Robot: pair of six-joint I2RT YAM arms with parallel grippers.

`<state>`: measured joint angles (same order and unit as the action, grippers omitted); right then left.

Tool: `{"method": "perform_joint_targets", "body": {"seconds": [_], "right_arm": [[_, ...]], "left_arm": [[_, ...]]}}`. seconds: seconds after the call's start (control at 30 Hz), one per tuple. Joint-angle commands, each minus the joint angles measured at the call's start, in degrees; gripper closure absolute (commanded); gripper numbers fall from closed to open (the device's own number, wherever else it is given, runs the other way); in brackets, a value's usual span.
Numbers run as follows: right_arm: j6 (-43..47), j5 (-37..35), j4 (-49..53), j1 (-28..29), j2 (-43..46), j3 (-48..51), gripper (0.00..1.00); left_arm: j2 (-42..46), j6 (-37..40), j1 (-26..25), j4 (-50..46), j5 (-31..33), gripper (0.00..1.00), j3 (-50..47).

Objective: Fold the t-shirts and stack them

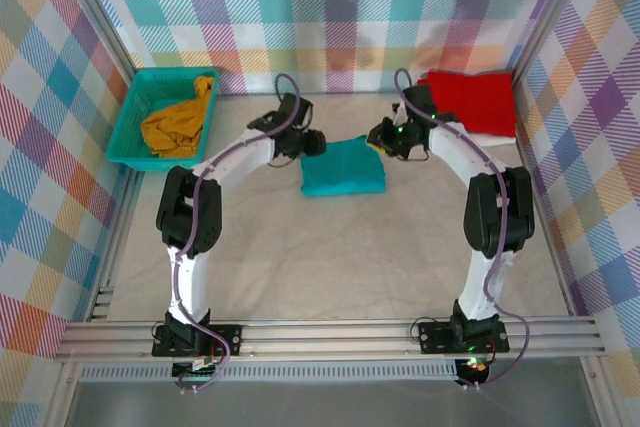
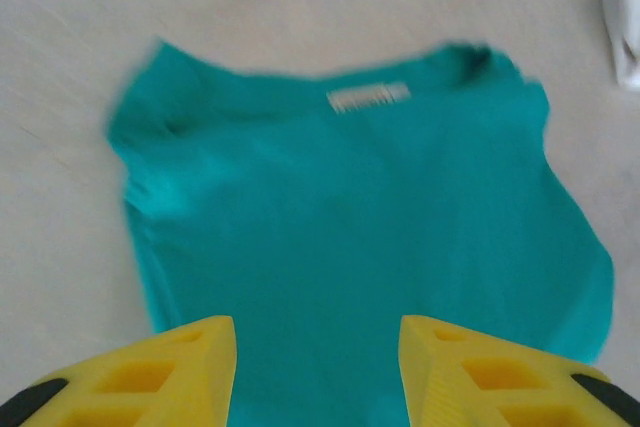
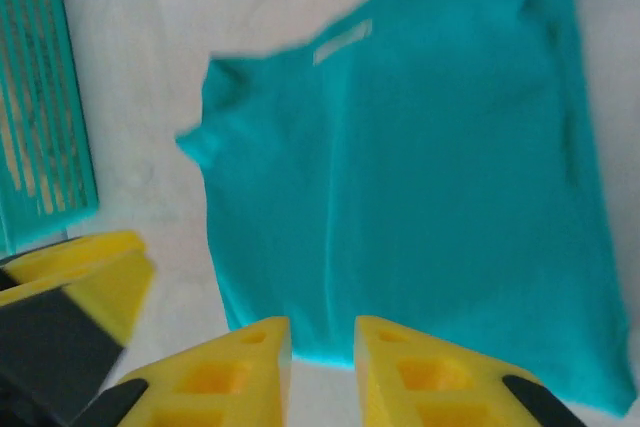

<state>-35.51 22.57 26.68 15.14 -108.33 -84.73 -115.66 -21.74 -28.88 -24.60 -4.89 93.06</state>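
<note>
Teal is what we meet first: the teal t-shirt (image 1: 343, 168) lies folded into a rough rectangle at the middle of the worktop (image 1: 330, 257), flat and well apart from the other garments. In the left wrist view, its neck edge with a small white label (image 2: 368, 97) sits toward the top of the frame.

Both arms reach in from the bottom of the overhead view and meet at the shirt's upper edge. We find the left claw (image 1: 312, 143) just beside the shirt's upper left corner. From its own camera, its yellow fingers (image 2: 165, 372) stand wide apart with nothing between them, and the teal cloth spreads out beyond the tips.

The right claw (image 1: 379, 137) is just beside the upper right corner. In its wrist view the fingers (image 3: 425, 372) are drawn near each other, leaving a narrow slit. We see no cloth pinched there, only the shirt's edge and pale worktop past the tips.

At the upper right of the overhead view, the red t-shirt (image 1: 470, 99) lies folded on top of the white t-shirt (image 1: 492, 137), whose edge shows beneath it. At the upper left, the mustard-yellow t-shirt (image 1: 180, 122) sits crumpled inside the teal mesh basket (image 1: 128, 117).
</note>
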Motion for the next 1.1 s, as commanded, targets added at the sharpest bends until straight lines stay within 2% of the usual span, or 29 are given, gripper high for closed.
{"method": "perform_joint_targets", "body": {"seconds": [0.0,0.2,0.3,0.53,0.67,0.73,0.77,0.8,0.83,0.97,1.07], "right_arm": [[0.6,4.2,-6.7,0.5,-1.6,4.0,0.77],[2.4,0.1,-10.0,0.2,-8.0,8.3,0.8],[2.7,0.1,-10.6,0.2,-8.9,11.9,0.82],[1.4,1.5,-11.8,2.1,0.2,23.6,0.82],[0.8,1.9,-8.6,2.7,8.3,24.9,0.77],[0.5,-2.0,-5.5,2.4,11.8,23.4,0.7],[0.2,-4.2,-4.4,2.1,12.8,22.9,0.61],[-0.3,-7.4,-3.2,1.5,13.1,22.0,0.48],[-0.5,-9.3,-1.8,0.6,12.2,20.6,0.43],[1.7,-7.0,0.3,-1.2,6.0,14.1,0.44],[3.2,-7.0,1.7,-1.1,1.9,9.9,0.42]], "left_arm": [[0.0,-1.5,-0.1,7.5,-0.6,0.54,-4.8],[-4.6,-3.2,0.4,8.2,4.6,0.58,-8.7],[-3.8,-4.6,0.3,11.3,4.1,0.58,-13.5],[6.1,-8.3,-1.3,13.7,5.4,0.59,-27.3],[11.9,-7.4,-1.4,10.9,7.0,0.59,-27.8],[12.6,-6.3,-1.4,7.6,7.4,0.57,-24.2],[12.2,-5.6,-1.4,6.2,7.7,0.57,-22.3],[11.5,-4.9,-1.4,6.2,7.6,0.56,-20.6],[10.4,-4.4,-1.4,6.5,7.8,0.56,-18.9],[4.9,-4.0,-1.4,4.8,8.7,0.55,-13.6],[2.8,-5.6,-1.4,5.4,8.7,0.55,-14.1]]}}
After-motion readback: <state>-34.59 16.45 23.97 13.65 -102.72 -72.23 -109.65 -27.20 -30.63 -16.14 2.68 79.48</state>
